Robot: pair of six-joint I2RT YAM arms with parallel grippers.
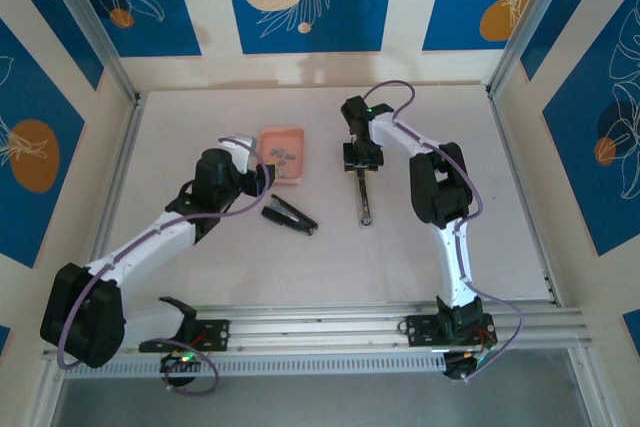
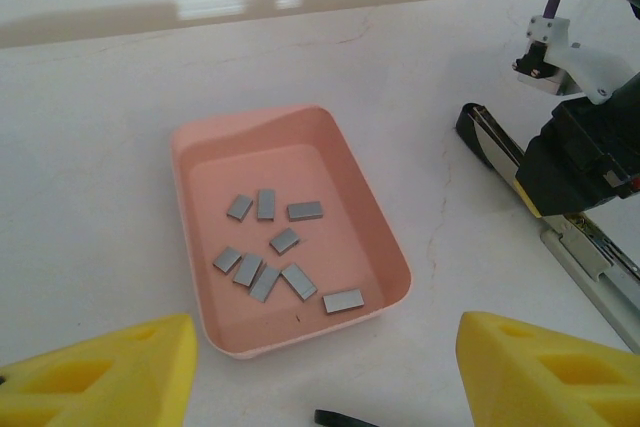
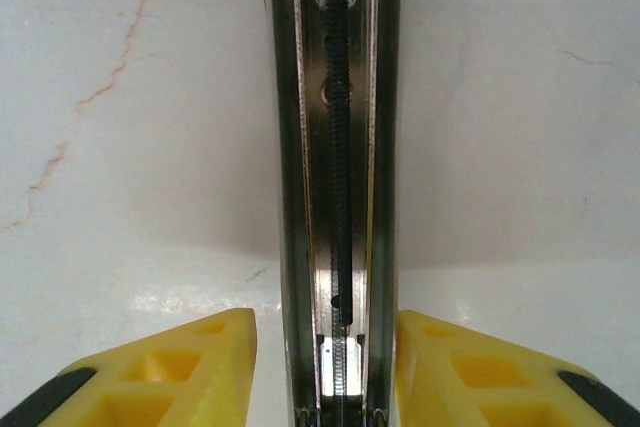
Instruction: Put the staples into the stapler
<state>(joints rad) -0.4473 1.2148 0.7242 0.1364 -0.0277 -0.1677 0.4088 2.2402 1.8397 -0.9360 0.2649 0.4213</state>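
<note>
1. Two yellow fingers [image 3: 150, 377] of the right gripper [image 3: 325, 347] sit at the bottom of the right wrist view, one on each side of the stapler [image 3: 338, 147]. The jaws are partly open. A sliver of table [image 3: 130, 147] shows between the left-hand finger and the metal, so nothing is clamped.
2. The stapler lies open. Its silver rail runs up the middle of that frame, with a dark spring along the channel.
3. The left gripper [image 2: 325, 362] is wide open and empty. Its yellow fingers occupy the bottom corners of the left wrist view.
4. Just above them, at frame centre, is a pink tray [image 2: 182, 207]. Nine grey staples [image 2: 284, 240] lie loose and flat on its floor, some touching each other.
5. To the right of the tray in that view, the stapler's black end and rail reach toward the right edge, passing under the black body of the right arm [image 2: 585, 157].
6. In the top view, the left gripper [image 1: 265, 175] is just beside the tray's lower left side, left of centre. The right gripper [image 1: 360, 162] is over the upper end of the stapler, right of centre. Tray and stapler lie apart.
7. A second, black stapler lies below the tray.
</note>
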